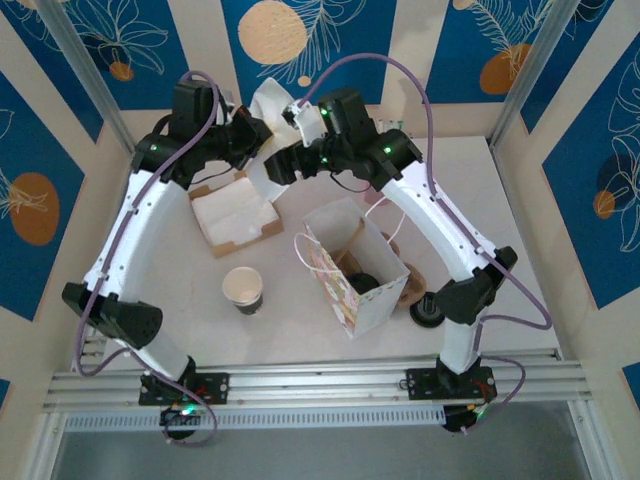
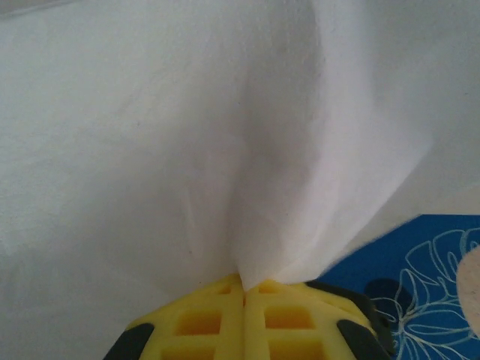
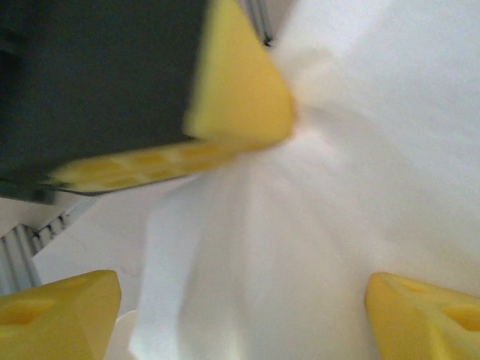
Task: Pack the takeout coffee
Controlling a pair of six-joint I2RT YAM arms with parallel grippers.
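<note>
White paper sheet [image 2: 225,150], crumpled into a fan of folds, was pinched between the closed yellow fingers of the left end effector [image 2: 244,289] when we looked through the left wrist camera, the sheet rising from the clamp and covering nearly all of that view. From the right wrist camera we saw the right end effector [image 3: 244,315] open, its two yellow fingertips [image 3: 60,307] standing wide apart at either side of the same sheet and gripping nothing, with the left arm's closed fingers just beyond them. From above, we found both arms arched toward the back of the tabletop [image 1: 300,330], meeting there with the sheet lifted between them. Nearer the arm bases stood an open paper bag [image 1: 378,303] with a patterned front and thin handles, and inside it we made out a dark round shape that we took for the takeout coffee [image 1: 364,283], though the bag's walls hid most of it. To the left of the bag stood a lidless cup [image 1: 243,288], white inside, apart from the bag. Behind that cup lay a cardboard tray [image 1: 250,238] holding folded white napkins [image 1: 232,210]. A loose black lid [image 1: 428,312] rested on the tabletop just to the right of the bag.
</note>
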